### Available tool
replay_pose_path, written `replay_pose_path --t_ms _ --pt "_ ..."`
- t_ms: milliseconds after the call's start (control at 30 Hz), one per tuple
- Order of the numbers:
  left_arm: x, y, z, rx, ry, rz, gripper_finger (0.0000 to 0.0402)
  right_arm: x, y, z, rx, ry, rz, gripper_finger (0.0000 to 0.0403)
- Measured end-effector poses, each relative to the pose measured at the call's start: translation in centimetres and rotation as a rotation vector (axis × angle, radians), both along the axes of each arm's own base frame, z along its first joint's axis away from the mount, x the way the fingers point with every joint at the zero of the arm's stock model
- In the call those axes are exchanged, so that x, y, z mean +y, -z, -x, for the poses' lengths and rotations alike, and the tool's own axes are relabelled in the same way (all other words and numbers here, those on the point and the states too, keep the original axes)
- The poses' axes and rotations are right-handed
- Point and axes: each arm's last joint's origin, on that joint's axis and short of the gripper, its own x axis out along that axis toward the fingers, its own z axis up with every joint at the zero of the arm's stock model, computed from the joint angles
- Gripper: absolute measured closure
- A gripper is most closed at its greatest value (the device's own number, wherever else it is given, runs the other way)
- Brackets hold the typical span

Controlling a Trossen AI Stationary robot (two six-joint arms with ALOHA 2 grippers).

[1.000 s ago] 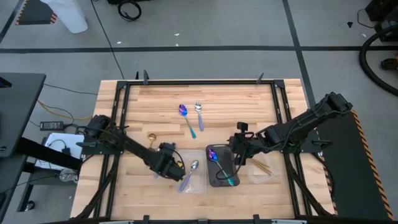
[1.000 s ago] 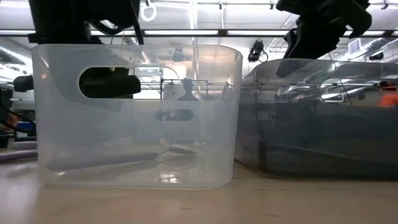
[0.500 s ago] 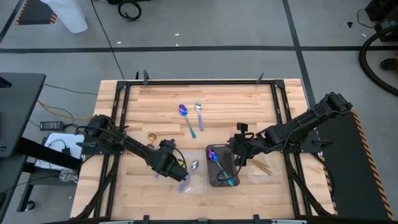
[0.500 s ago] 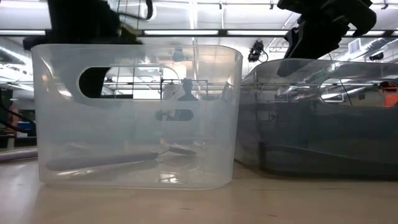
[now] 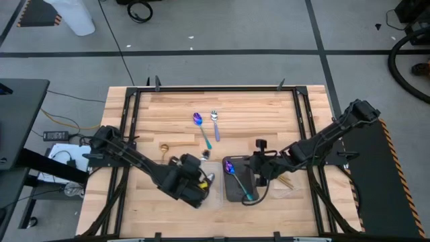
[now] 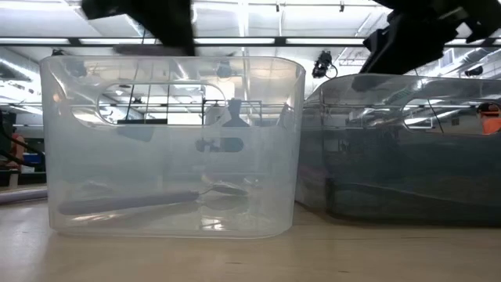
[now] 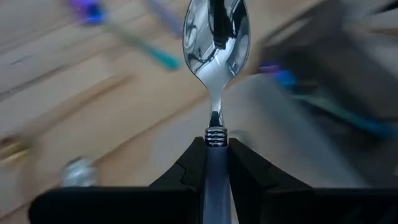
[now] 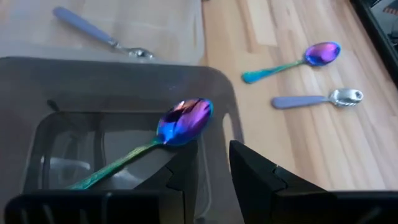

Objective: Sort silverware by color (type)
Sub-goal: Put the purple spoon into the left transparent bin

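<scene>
Our left gripper is clamped on the pale lavender handle of a silver spoon, its shiny bowl pointing straight out ahead of the fingers. From above, this gripper sits over the near-left corner of the clear tray, and the held spoon's bowl shows just past it beyond the tray's far edge. In the low view, a lavender-handled spoon lies flat on the clear tray's floor, with open room above it up to the rim.

Our right gripper hangs with its fingers apart and nothing between them, over the rim of the dark tray. From above we see it at that tray's right edge. Inside the tray an iridescent spoon lies slanted, its purple-blue bowl up near the rim and just beside our left finger; we cannot tell whether they touch. A second clear tray on the right holds gold spoons.

Out on the open board, well clear of both arms, another iridescent spoon and a silver lavender-handled spoon lie side by side, near but apart. A small gold spoon lies to the left, beside a silver one, near our left arm. Apart from spoons, the far half of the board is bare wood up to the black frame.
</scene>
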Motion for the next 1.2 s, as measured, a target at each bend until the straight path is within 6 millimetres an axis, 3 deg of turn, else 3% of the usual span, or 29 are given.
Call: replay_pose_path --t_ms 133,300,667,1200 --pt "-1.1 0.3 -1.5 -0.091 0.093 -0.002 0.0347 0.7 0.4 0.5 0.002 -0.022 -0.007 0.0302" --pt "-2.1 2.1 -2.8 -0.096 0.15 -0.018 0.0346 1.7 0.9 1.4 0.02 -0.068 0.004 0.0302" --pt "-4.4 5.3 -2.8 -0.058 0.112 0.081 0.0344 3.1 1.2 2.5 0.017 -0.111 0.029 0.0302" --pt "-3.6 7.8 -3.5 0.011 0.051 0.061 0.0343 4.2 2.2 2.9 -0.139 -0.159 0.012 0.0302"
